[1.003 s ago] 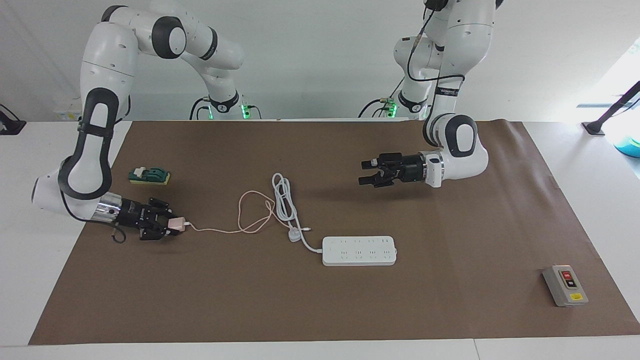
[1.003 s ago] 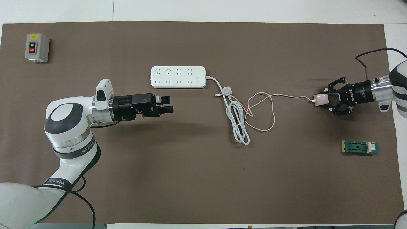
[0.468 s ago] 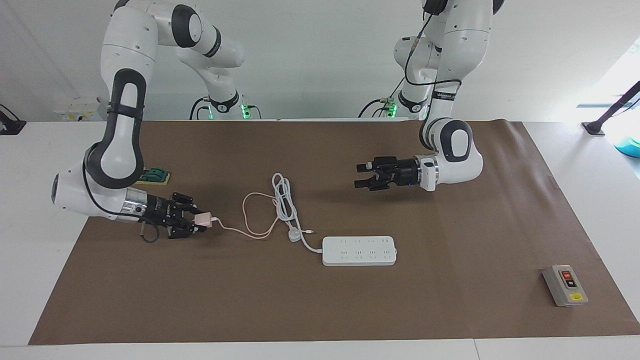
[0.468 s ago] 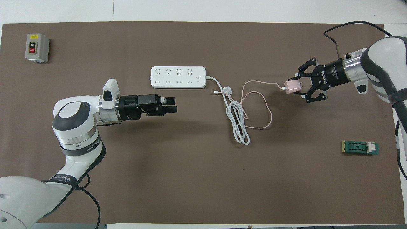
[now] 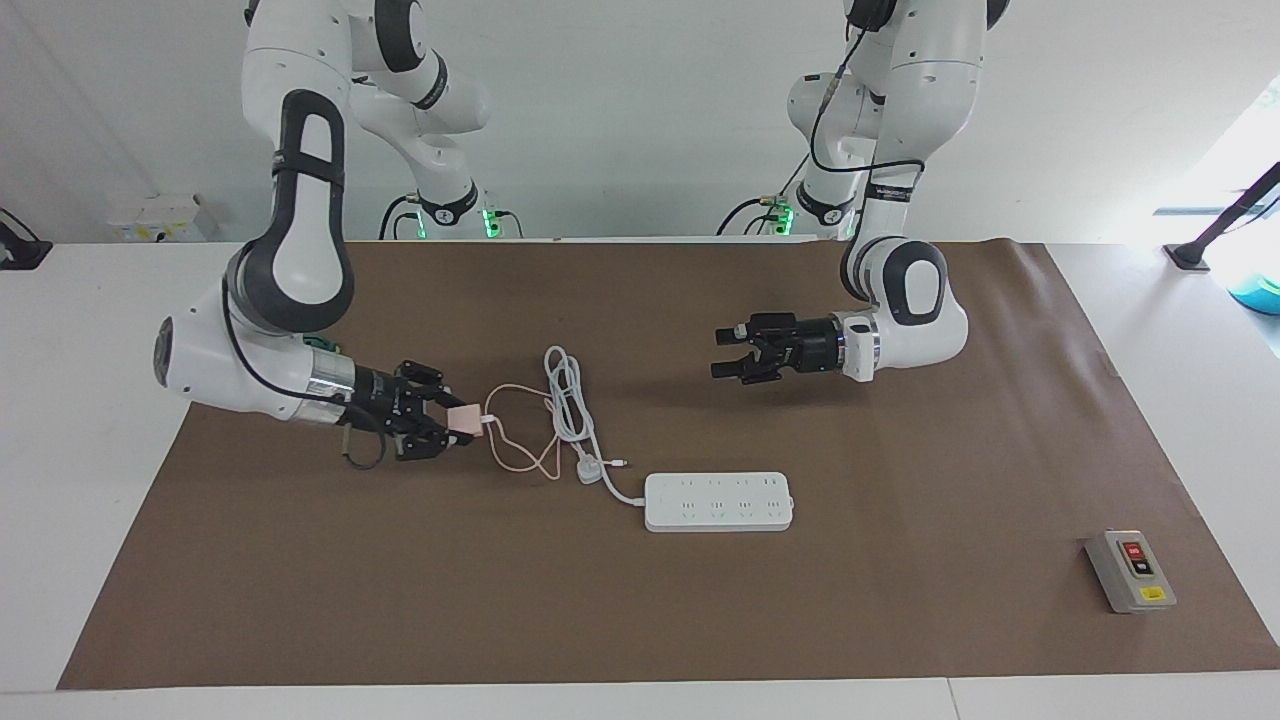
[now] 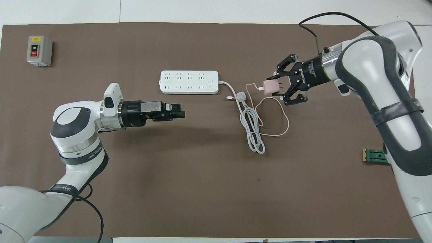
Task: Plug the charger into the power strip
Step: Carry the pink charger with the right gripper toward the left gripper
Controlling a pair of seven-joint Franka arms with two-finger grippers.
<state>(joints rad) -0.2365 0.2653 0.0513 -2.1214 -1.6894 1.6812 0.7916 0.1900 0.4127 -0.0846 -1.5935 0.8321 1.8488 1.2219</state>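
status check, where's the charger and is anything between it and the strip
Right gripper shut on charger, airborne. Left gripper open, waiting. Power strip unplugged; white cord and plug lie between.

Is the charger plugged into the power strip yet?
Out. The right hand holds the charger in the air, apart from the power strip.
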